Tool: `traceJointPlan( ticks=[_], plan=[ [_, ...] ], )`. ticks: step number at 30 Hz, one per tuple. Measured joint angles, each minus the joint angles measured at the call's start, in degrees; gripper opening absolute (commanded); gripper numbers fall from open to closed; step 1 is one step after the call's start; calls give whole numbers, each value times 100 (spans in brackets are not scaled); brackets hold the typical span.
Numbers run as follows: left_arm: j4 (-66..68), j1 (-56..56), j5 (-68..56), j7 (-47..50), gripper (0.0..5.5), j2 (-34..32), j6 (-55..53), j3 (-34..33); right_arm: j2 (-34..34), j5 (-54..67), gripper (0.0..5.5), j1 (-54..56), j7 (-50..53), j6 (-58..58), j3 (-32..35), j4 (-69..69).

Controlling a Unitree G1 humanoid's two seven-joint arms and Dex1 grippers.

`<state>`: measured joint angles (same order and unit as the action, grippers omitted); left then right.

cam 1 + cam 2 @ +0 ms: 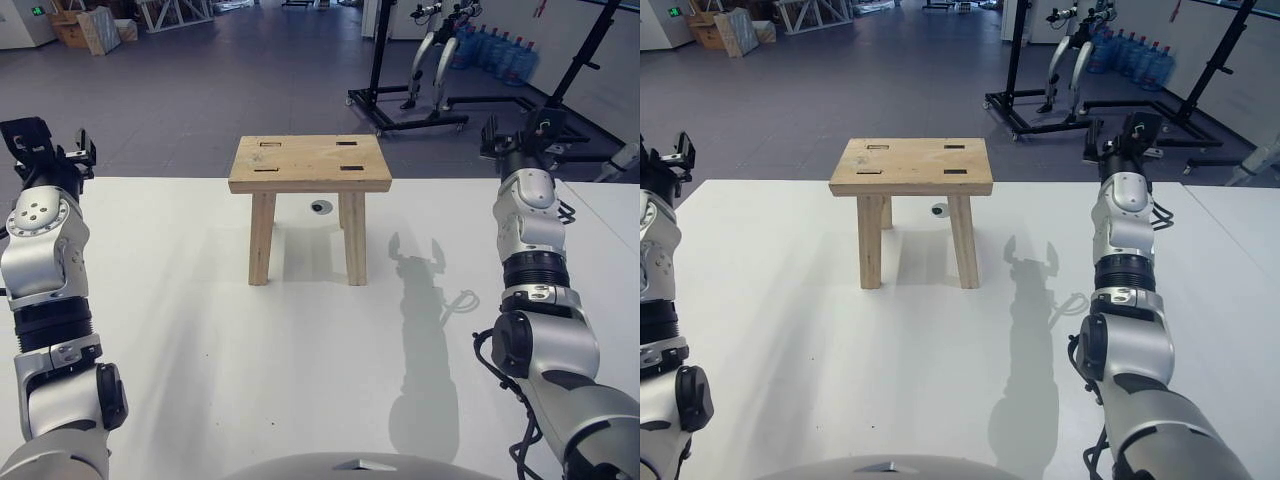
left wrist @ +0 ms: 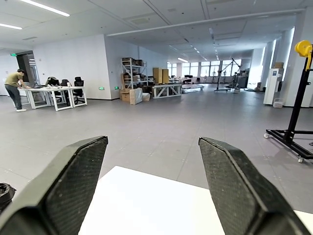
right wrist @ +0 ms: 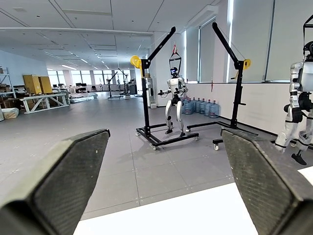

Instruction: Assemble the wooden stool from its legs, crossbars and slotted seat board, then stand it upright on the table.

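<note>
- Left gripper (image 2: 152, 142): raised at the table's far left edge, fingers (image 2: 63, 186) part open, nothing between them.
- Right gripper (image 3: 166, 133): raised at the far right edge, jaws wide apart and bare.
- Stool (image 1: 308, 170): assembled and upright on the white table (image 1: 200, 350), between the two grippers and well apart from both. It stands to the right of the left gripper and to the left of the right one, a little nearer the robot than either.
- Seat board (image 1: 910, 165): level on top, four dark slots (image 1: 350, 144) showing in its face.
- Legs (image 1: 261, 240): the front pair planted on the table top, splayed slightly outward; the rear pair mostly hidden behind them.
- Small dark round fitting (image 1: 321, 207): on the table just behind the stool, seen between its legs.
</note>
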<state>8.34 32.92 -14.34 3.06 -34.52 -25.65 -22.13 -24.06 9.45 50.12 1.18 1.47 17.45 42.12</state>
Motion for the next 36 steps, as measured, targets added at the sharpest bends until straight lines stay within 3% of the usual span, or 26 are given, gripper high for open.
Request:
traceJointPlan(
  ticks=[36],
  plan=[
    [-18, 151, 239, -281, 341, 72, -205, 142, 103, 0, 420, 0, 40, 59, 11, 24]
  ],
)
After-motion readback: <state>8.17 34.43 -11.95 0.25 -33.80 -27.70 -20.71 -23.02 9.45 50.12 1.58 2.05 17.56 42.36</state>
